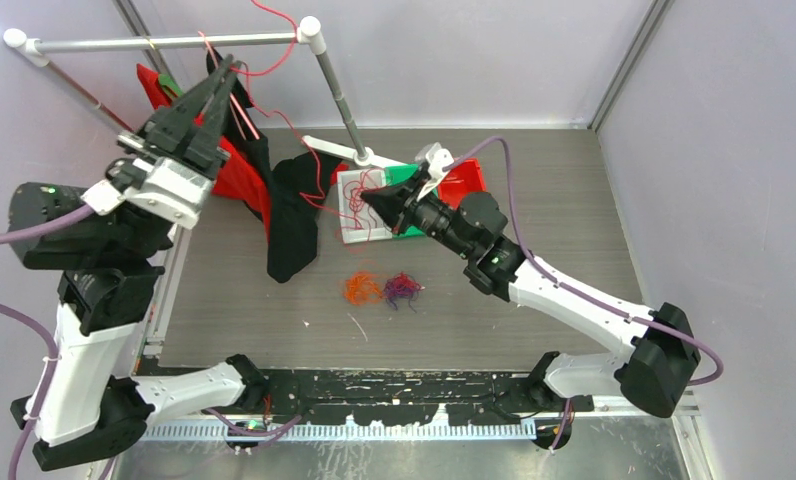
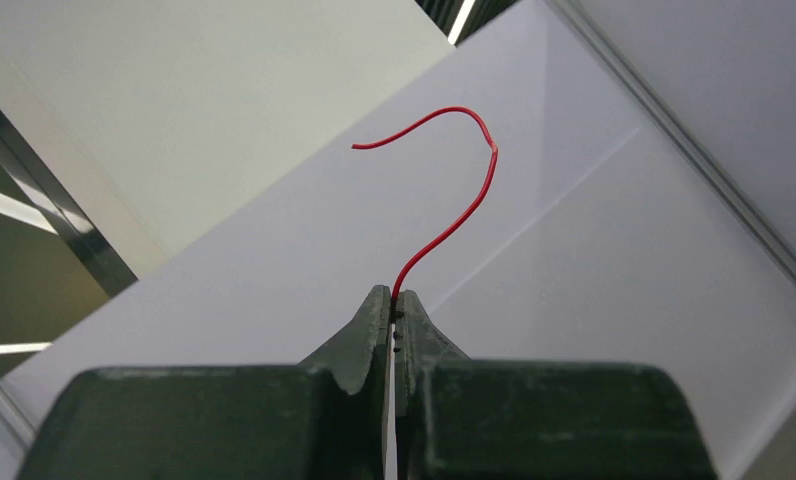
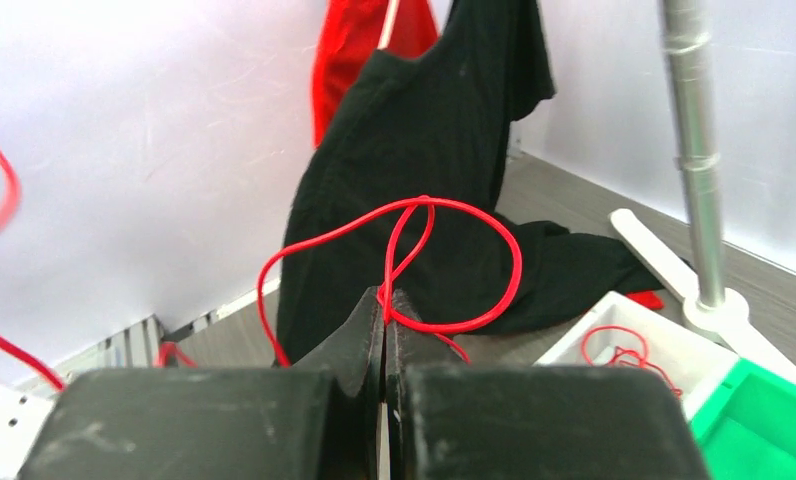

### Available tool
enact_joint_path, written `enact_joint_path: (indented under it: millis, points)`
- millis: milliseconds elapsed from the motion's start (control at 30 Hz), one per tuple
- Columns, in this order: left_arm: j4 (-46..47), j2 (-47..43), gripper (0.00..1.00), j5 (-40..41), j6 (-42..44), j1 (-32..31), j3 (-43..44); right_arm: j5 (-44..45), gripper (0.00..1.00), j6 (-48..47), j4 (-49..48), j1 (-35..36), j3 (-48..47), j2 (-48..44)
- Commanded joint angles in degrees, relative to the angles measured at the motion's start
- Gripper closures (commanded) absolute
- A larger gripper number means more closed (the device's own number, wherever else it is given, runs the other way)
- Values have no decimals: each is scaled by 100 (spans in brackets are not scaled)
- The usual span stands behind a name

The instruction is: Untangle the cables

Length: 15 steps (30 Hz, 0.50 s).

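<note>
The red cable (image 2: 454,109) looks light, thin and springy: it keeps its curve but would probably slip, so a firm pinch close to a crossing suits it. The left claw (image 2: 394,295) is clamped on one end, raised high. The right claw (image 3: 385,295) pinches a loop near the white bin (image 1: 342,215). An orange clump (image 1: 359,289) and a purple clump (image 1: 402,289) lie side by side on the surface (image 1: 534,200). No writing can be read
</note>
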<state>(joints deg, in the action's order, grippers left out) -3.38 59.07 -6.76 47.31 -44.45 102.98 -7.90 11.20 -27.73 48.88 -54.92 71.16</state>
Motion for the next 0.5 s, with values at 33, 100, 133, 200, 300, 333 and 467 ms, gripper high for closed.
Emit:
enact_joint_path:
  millis: [33,100,133,200,300,333,467]
  points:
    - [-576,-80,100,593,-259,27,-429,160,99,515,-345,-477,-449,249]
    - [-702,-43,100,845,-136,32,-595,68,99,823,-343,-717,-577,533]
    - [-745,-5,100,955,-44,32,-667,16,99,943,-332,-833,-647,703]
    - [-812,128,100,1212,90,32,-761,-29,99,1135,-229,-1004,-830,1070]
    - [-937,399,100,1509,385,36,-839,-121,99,1303,-183,-1163,-1073,1614]
    - [-908,477,100,1565,554,41,-932,-135,99,1325,-185,-1183,-1154,1778]
    - [-664,817,100,1583,944,227,-1175,-211,99,1424,-172,-1256,-1617,2610]
